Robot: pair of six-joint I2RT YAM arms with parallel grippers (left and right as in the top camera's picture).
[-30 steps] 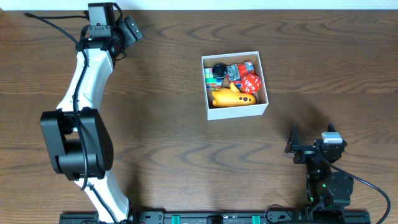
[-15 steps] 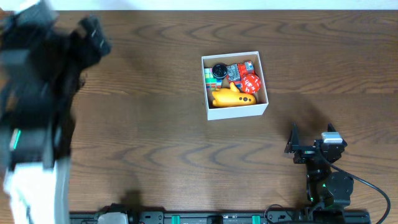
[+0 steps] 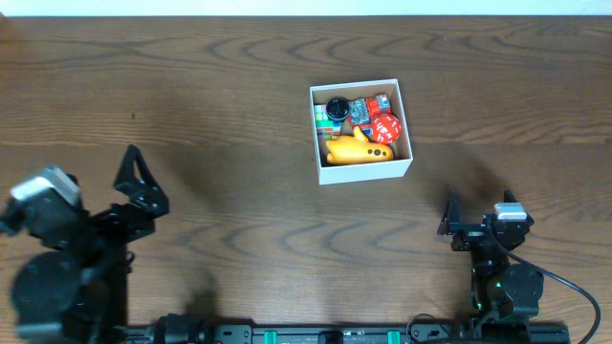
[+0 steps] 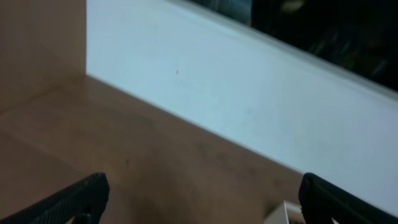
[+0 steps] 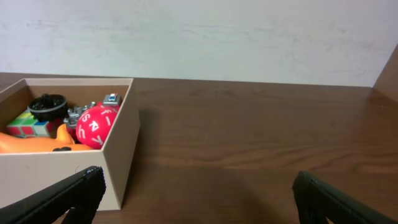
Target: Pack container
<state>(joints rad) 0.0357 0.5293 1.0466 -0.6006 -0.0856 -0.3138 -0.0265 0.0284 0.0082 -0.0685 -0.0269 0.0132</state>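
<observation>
Both pincers hang with fingers apart and empty: the left pincer (image 4: 202, 196) over the near left corner, the right pincer (image 5: 199, 186) near right. Open bench (image 3: 229, 105) lies on every side of the container (image 3: 368, 170), right of centre toward the far edge, mouth up, square without a long axis, slightly skewed, holding toys (image 3: 356, 150)

The black-and-white left arm (image 3: 53, 287) is blurred overhead — the small white cardboard container (image 5: 62, 174) runs off the right wrist view's left edge.
</observation>
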